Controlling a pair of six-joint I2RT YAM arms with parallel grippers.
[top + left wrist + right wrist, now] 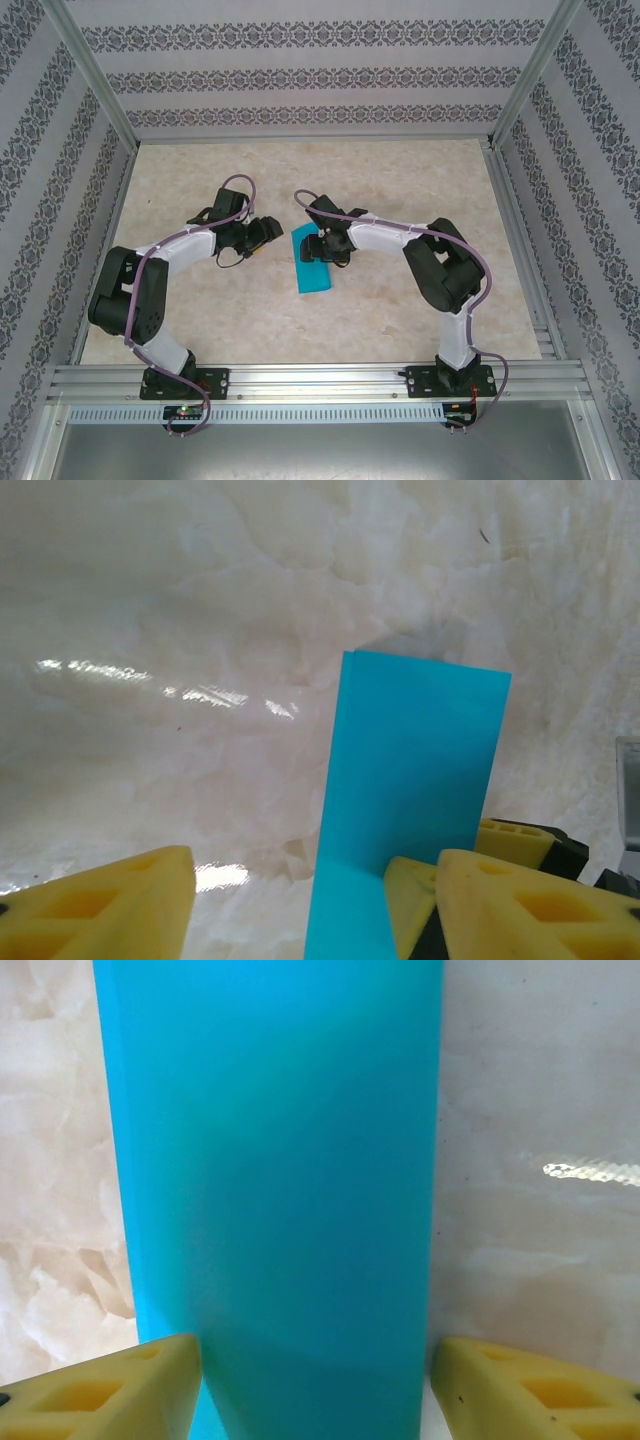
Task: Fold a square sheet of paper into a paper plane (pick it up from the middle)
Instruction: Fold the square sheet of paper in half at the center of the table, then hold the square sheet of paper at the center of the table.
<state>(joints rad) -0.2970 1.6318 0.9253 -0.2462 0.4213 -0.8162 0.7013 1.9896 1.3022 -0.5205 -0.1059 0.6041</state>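
square sheet of paper, cyan and folded into a long strip, lies flat near the centre of the tabletop. right gripper sits low over its middle, fingers spread with the strip between them. left gripper is just left of the strip, fingers also apart, holding nothing. both arms have their elbows bent out toward the side edges and their forearms reaching inward.
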